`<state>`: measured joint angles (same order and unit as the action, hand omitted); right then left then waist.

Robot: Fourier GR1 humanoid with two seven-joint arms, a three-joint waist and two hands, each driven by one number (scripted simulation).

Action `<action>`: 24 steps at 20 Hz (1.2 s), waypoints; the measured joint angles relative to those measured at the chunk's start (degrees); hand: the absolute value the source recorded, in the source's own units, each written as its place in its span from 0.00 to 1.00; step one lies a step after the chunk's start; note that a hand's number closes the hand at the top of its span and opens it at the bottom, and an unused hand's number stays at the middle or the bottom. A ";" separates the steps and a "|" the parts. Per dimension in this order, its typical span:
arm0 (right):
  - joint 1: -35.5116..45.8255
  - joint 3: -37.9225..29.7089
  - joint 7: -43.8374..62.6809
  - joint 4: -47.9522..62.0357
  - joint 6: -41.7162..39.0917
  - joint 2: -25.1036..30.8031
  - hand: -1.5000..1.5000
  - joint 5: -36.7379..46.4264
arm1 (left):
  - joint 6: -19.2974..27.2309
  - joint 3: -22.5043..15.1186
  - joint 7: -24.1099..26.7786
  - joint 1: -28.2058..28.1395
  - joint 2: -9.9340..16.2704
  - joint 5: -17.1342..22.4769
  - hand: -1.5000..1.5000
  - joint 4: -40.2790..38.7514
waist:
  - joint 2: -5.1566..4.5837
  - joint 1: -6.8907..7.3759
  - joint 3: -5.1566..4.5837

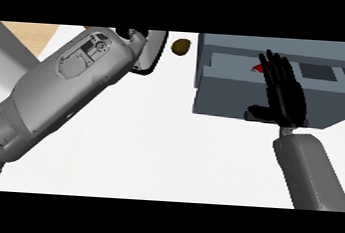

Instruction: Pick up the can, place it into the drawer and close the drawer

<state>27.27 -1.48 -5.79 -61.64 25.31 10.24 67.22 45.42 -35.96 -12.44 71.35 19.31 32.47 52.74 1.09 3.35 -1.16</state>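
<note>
The grey-blue drawer unit [228,99] stands on the white counter at the upper right. A small red patch, apparently the can [257,68], shows inside the drawer, mostly hidden behind my right hand. My right hand [286,98] lies over the drawer with straight fingers pointing away from me, its thumb near the drawer's front edge; it is open and holds nothing. My left forearm [66,87] crosses the left side up to the top edge. Only a bit of the left hand [127,34] shows there.
A small brown round object [181,46] sits on the counter just left of the drawer unit's far corner. The white counter [165,153] stretches between both forearms. Wooden surface shows at the top left.
</note>
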 measured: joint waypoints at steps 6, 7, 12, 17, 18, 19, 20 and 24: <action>6.97 -3.12 -0.07 10.76 7.32 -0.39 0.00 1.75 | -0.21 -0.08 -1.96 -4.40 3.47 -0.93 0.00 5.88 | -0.30 0.18 0.12; 8.45 -3.70 -0.09 12.72 8.28 -0.42 0.00 1.82 | -0.52 0.16 -1.95 -5.01 3.93 -1.00 0.00 6.29 | -0.45 0.09 0.18; 15.41 -6.52 -0.71 22.74 12.04 0.51 0.00 1.93 | 0.14 -0.01 -3.44 -8.70 6.29 -2.17 0.00 11.43 | -0.96 0.60 0.57; 21.84 -8.56 -0.39 31.77 15.90 0.42 0.00 2.35 | -0.72 0.37 -4.07 -12.17 8.02 -2.75 0.00 15.35 | -1.45 0.67 0.88; 22.82 -8.78 0.11 33.08 16.84 0.39 0.00 2.70 | -0.83 0.46 -3.82 -12.77 8.10 -2.97 0.00 15.87 | -1.45 0.56 0.88; 23.81 -9.00 0.47 34.25 17.26 0.62 0.00 2.95 | -1.09 0.63 -3.82 -13.41 8.55 -3.01 0.00 16.53 | -1.45 0.66 0.87; 24.75 -9.32 0.19 35.35 17.49 0.85 0.00 2.81 | -0.99 0.54 -3.32 -14.45 8.51 -3.31 0.00 17.11 | -1.53 0.70 0.90; 27.91 -10.16 0.88 39.59 18.34 1.60 0.00 3.27 | -0.87 0.33 -3.04 -17.38 9.20 -4.09 0.00 20.29 | -1.67 1.03 0.94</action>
<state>55.18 -11.64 -4.92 -22.05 43.65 11.84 70.49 44.55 -35.63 -15.48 53.97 28.50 28.39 73.04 -0.58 4.37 -0.22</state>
